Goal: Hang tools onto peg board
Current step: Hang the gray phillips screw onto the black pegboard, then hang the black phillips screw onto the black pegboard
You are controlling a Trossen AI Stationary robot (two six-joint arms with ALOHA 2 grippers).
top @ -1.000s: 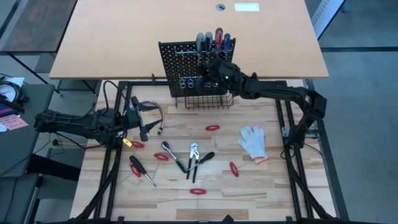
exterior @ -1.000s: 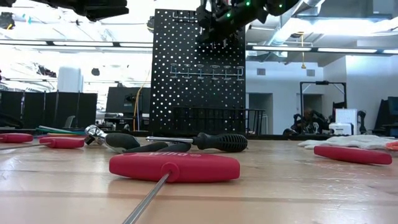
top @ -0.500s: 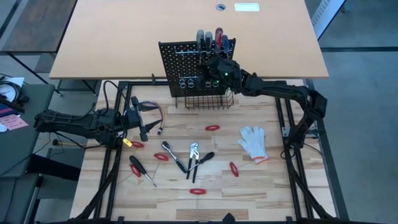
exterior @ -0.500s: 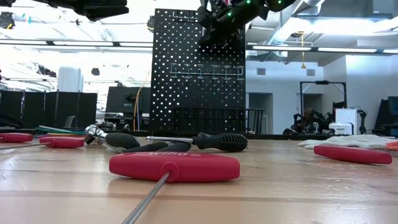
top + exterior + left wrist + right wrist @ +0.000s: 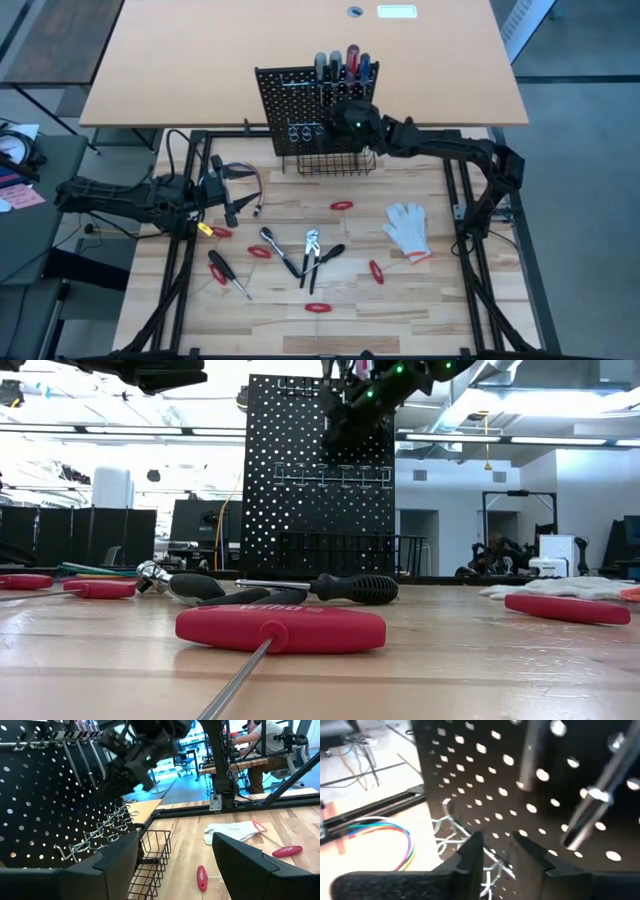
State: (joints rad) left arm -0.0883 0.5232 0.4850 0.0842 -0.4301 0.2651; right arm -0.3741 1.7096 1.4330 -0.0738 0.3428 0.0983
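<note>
The right gripper (image 5: 349,116) covers part of the peg board (image 5: 290,105) in the high view. In the low view, the arms are cropped by the upper edge.

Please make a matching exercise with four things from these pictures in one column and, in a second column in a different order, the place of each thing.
Things:
1. white glove
2. wire basket
3. right gripper
4. left gripper

Places:
A. at the foot of the peg board
B. on the table, toward the right arm's side
C. close to the front of the peg board, above the basket
D. over the left side of the table, near the coloured cables

Pairs: 1-B, 2-A, 3-C, 4-D
</note>
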